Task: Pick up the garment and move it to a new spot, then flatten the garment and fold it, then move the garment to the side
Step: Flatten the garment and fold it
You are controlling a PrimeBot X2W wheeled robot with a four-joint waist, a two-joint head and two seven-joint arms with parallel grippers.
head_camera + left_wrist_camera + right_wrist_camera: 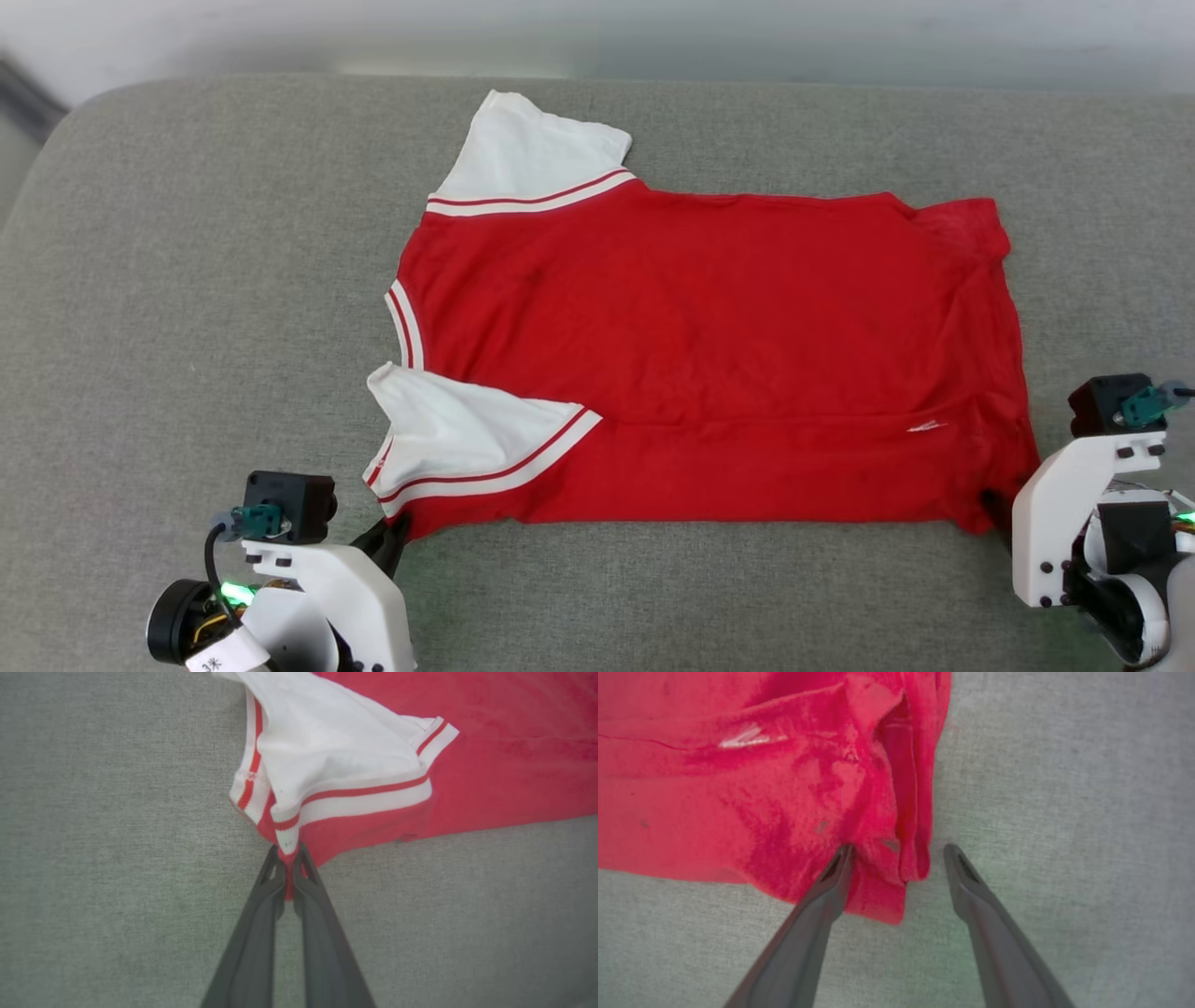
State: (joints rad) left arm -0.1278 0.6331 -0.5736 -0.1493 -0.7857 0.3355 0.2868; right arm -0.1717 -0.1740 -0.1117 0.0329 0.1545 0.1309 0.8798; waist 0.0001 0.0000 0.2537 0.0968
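Head view: the garment [691, 355] lies spread on a grey cushion [187, 280], plain red side up. Its length runs from the left tool [387, 546] across to the right tool [994, 509], and its bulk lies beyond both.

The left tool [289, 851] is closed tight. Its two dark fingers [261, 914] pinch a thin fold of red cloth at the garment's [490, 765] near corner. Just past its tips sits the striped trim [355, 795], and beyond that a rumpled white panel [327, 737]. A second white panel [532, 149] lies well beyond this tool, at the garment's far edge. The collar trim [403, 322] lies between the two panels.

The right tool [899, 851] stands wide open and grips nothing. The garment's [714, 802] creased hem corner lies between its fingers. One fingertip [840, 858] is over the red cloth. The other [957, 856] is over bare cushion [1064, 788], just beside the folded hem edge [920, 812]. A small white mark [747, 737] shows on the cloth beyond this tool, off to the side of the finger over the cloth.
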